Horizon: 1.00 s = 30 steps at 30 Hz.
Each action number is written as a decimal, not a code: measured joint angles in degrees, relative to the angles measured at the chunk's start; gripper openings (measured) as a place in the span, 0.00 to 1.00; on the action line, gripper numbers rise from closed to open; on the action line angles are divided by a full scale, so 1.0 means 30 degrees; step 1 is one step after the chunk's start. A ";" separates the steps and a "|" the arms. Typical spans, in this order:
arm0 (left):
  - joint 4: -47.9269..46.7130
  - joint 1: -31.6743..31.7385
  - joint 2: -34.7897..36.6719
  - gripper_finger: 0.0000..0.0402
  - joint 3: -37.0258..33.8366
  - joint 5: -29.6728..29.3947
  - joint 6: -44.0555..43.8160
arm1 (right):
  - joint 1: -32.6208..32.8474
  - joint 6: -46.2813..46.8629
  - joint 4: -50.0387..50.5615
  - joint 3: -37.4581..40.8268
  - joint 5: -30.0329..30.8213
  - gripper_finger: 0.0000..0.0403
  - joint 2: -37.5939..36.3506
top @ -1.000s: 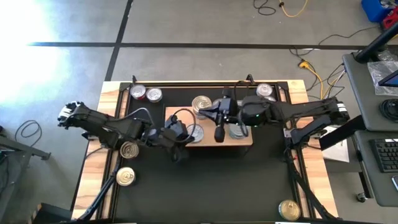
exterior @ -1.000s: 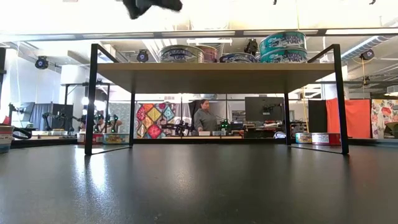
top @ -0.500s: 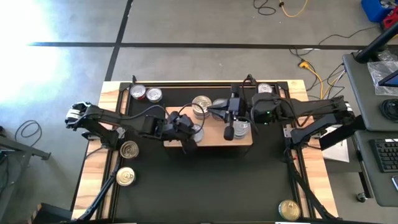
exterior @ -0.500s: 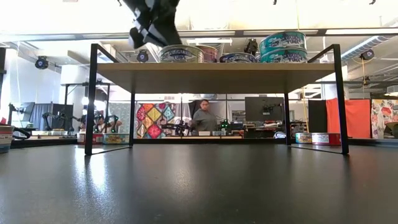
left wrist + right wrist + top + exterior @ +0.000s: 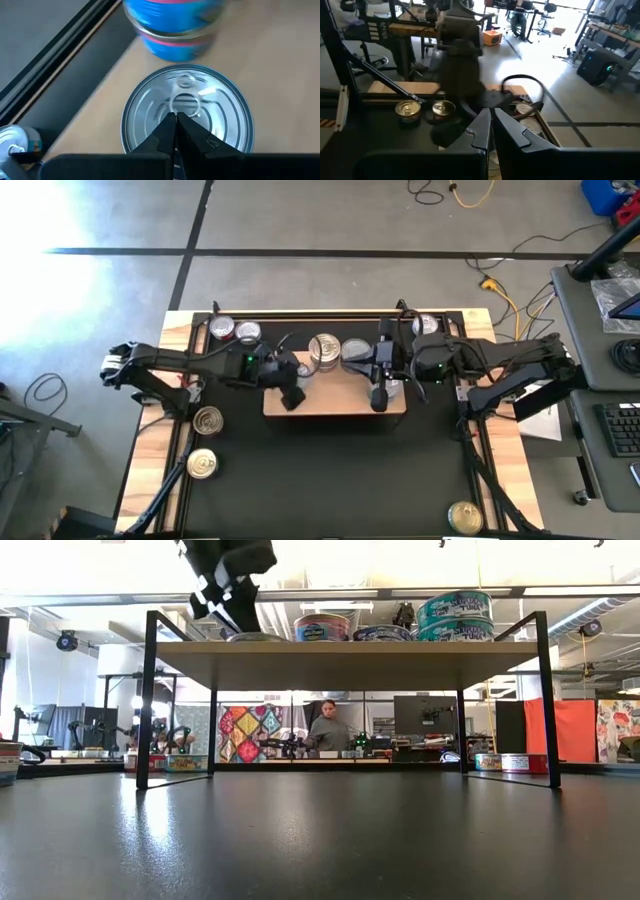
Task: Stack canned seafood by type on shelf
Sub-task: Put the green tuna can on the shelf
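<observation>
Left gripper [image 5: 291, 395] hung over the shelf [image 5: 335, 402] toward its 9 o'clock end, fingers pressed together, nothing held. In the left wrist view the closed tips sat just above a silver pull-tab tin [image 5: 187, 115] lying flat on the pale board; whether they touched the lid could not be told. A stack of two blue-and-pink labelled tins [image 5: 175, 22] stood just beyond it on the same board.

Right gripper [image 5: 378, 392] was over the shelf's 3 o'clock half, jaws likewise shut and empty, pointing toward 9 o'clock. It looked to be waiting, or perhaps nudging, rather than carrying.

On the shelf, at its 12 o'clock edge, a gold-lidded tin [image 5: 324, 348] and a silver one [image 5: 356, 352] stood side by side. The low view showed a two-high teal stack [image 5: 456, 615] near the 3 o'clock end, so some sorting by type appeared done.

Loose stock off the shelf: two tins [image 5: 234, 330] at the mat's 11 o'clock corner, two gold tins [image 5: 205, 442] on the mat at 9 o'clock, one [image 5: 465, 515] at 5 o'clock (all unsorted, by my reckoning).

Judgement: closed fingers over a flat lid suggest pushing or positioning the tin rather than lifting; a grasp would need the jaws spread first.

A person [image 5: 326, 730] sat far behind the table.
</observation>
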State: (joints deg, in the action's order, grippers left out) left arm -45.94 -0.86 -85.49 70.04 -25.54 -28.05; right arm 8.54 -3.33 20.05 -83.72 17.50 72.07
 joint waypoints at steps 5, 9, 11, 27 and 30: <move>-0.0143 0.1729 0.0036 0.00 -0.0021 0.0118 -0.0027 | 0.0605 0.0967 0.0295 0.0172 0.0014 0.03 0.0016; -0.0203 0.2702 0.0139 0.00 -0.0044 0.0339 -0.0564 | 0.1127 0.1202 0.0412 0.0197 0.0000 0.03 0.0031; -0.0450 0.2952 0.0241 0.00 -0.0058 0.0337 -0.1142 | 0.1298 0.1183 0.0377 0.0197 0.0015 0.03 0.0031; -0.3699 0.2868 0.2106 0.00 0.1918 0.2944 -0.4293 | 0.1402 0.0898 0.0410 0.0197 0.0175 0.03 0.0038; -0.4131 0.2868 0.2004 0.00 0.1928 0.4276 -0.4336 | 0.1406 0.0987 0.0410 0.0197 0.0175 0.03 0.0038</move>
State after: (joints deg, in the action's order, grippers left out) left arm -58.33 7.75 -79.48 75.82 -12.72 -41.06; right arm 12.75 -0.37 21.28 -83.13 18.02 72.18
